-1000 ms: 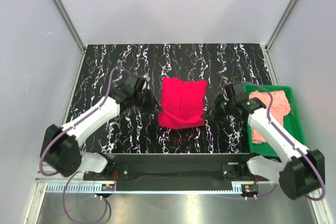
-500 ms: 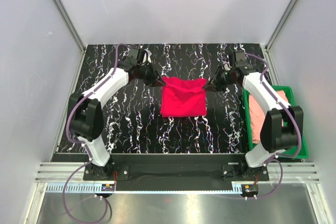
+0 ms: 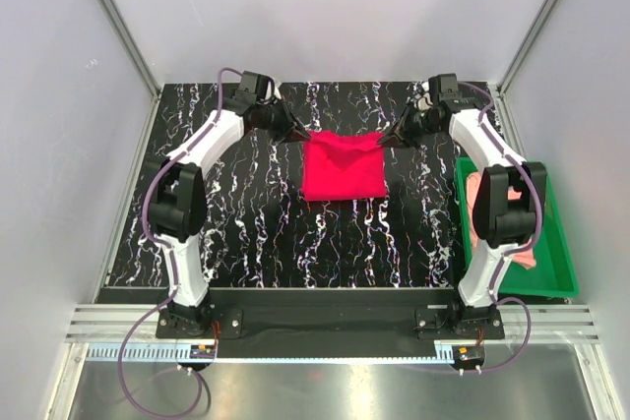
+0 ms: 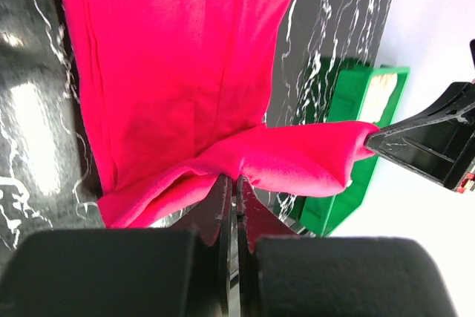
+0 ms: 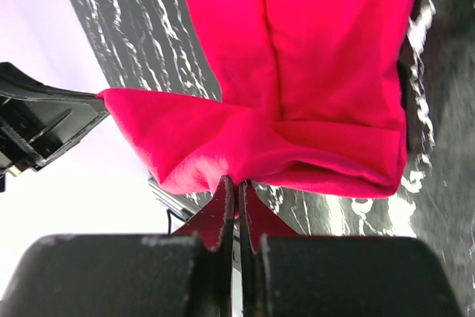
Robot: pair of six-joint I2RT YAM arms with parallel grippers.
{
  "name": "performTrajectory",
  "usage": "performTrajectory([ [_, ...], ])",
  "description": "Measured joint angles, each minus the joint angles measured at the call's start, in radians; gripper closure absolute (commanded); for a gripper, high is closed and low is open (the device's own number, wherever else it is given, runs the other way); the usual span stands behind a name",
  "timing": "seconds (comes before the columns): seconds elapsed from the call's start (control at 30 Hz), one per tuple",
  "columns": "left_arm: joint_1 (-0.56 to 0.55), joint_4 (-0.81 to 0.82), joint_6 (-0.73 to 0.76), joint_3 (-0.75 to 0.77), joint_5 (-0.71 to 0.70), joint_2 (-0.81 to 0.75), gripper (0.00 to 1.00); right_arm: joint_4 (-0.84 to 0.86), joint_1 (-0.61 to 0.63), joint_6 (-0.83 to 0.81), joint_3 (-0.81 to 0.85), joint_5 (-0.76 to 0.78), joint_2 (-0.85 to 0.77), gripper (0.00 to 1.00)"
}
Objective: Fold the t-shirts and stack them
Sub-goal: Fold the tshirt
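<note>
A fold of the crimson t-shirt [image 3: 342, 169] is judged to be in hand. The shirt is placed on the counter [image 3: 246, 233] midway between the left and right edges, towards the far edge. Its far edge is held stretched between the left claw [image 3: 300, 135] and the right claw [image 3: 390, 139], each clamped tight on one far corner. The salmon-pink t-shirt [image 3: 473, 186] is left in the green tray [image 3: 551, 263] at the right edge, partly hidden by the right arm. The next move probably calls for the held edge to be lowered level onto the layer beneath, the corners matched, and both claws opened together so that nothing is dragged askew. The top view gives the compact square outline and its place, and the grips on the far corners can be seen there too. In the wrist views the fingers are seen pinched on bunched cloth. The held edge is shown sagging above the flat layer, a lengthwise crease is revealed, and the opposite claw is seen at the far corner.
</note>
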Motion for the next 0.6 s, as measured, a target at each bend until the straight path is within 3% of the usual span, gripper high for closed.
performTrajectory([
  [0.3,0.033,0.016,-0.023,0.086,0.016,0.06,1.0,-0.007,-0.018,-0.003,0.18,-0.048,0.116,1.0],
  [0.6,0.034,0.048,-0.043,0.064,0.029,0.06,1.0,-0.004,-0.021,-0.004,0.149,-0.073,0.122,1.0],
])
